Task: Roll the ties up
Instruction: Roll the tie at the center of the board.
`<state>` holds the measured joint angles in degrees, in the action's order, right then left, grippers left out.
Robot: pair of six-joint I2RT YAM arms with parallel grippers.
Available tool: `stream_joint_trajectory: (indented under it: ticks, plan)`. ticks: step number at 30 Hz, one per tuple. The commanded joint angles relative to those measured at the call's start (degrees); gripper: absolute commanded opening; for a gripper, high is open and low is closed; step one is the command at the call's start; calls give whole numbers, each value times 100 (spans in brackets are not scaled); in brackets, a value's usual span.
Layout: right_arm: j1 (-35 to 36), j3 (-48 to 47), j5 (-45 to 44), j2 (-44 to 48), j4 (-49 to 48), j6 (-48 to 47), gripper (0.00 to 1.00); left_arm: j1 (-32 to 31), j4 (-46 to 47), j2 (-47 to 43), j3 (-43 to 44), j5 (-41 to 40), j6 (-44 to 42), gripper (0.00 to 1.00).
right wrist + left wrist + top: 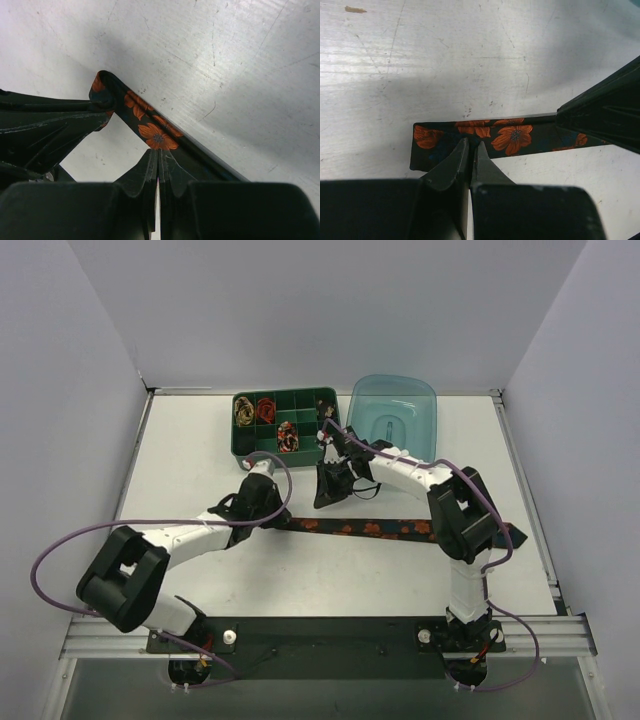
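Tie [392, 529], soft and limp, is best held at its end left of centre, where left gripper [471, 144] pinches it; right gripper [158, 153], closed, perhaps only presses.

Bare white desk with two plastic containers at the back

A dark green plastic tray [310, 411], divided into small square compartments, sits at the far middle of the scuffed white desk [190, 450]. Just beside it on the right lies a translucent teal plastic tub [392, 415] with rounded corners. Plain pale grey walls [330, 310] close in the back and both sides. A ribbed aluminium rail [105, 642] runs along the near edge. In the left wrist view the desk shows fine scratches and a small brown speck [354, 9].
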<state>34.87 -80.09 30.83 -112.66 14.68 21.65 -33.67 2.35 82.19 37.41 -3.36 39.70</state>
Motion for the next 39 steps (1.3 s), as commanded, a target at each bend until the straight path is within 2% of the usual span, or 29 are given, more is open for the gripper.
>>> stream_joint_trajectory:
  ticks: [1,4,6,7,9,10,11,13,19,22,23,24,25,26,27,28,34,39]
  plan:
    - [11,90,-33,271,220,-117,0,-17,722,227,-23,238,265,0]
    - [28,117,-42,245,220,-143,0,-17,1039,446,-120,336,406,0]
    - [20,117,-42,218,229,-143,0,-8,1337,534,-216,607,546,7]
    - [20,126,-51,218,237,-161,0,-8,1556,604,-242,651,591,17]
    - [28,134,-51,209,246,-170,0,-8,1820,675,-374,827,740,27]
    - [20,143,-59,192,246,-179,0,-8,2039,736,-418,880,802,40]
    - [28,135,-59,175,246,-187,0,-17,2154,754,-462,907,846,46]
    - [20,152,-51,175,255,-205,0,-17,2444,798,-594,968,978,52]
    - [20,152,-68,113,290,-240,0,-8,2823,667,-866,837,1083,54]
    - [20,143,-59,51,281,-249,0,-17,2876,684,-928,714,1180,46]
    - [20,135,-51,34,299,-249,0,-17,2894,701,-963,687,1206,40]
    - [20,126,-51,16,290,-240,0,-17,2911,719,-990,670,1267,27]
    - [20,117,-51,16,308,-249,0,-17,2946,763,-1016,652,1294,19]
    - [20,108,-51,-1,308,-249,0,-17,2955,789,-1034,652,1312,14]
    - [20,91,-42,-1,316,-258,0,-17,2964,816,-1034,643,1329,2]
    - [28,82,-33,-10,325,-258,0,-17,2964,894,-1034,643,1329,0]
    - [81,-23,-16,-36,413,-301,0,-17,2990,1211,-990,696,1356,0]
    - [344,-208,-138,-10,536,-416,0,-17,2868,992,-964,600,1277,0]
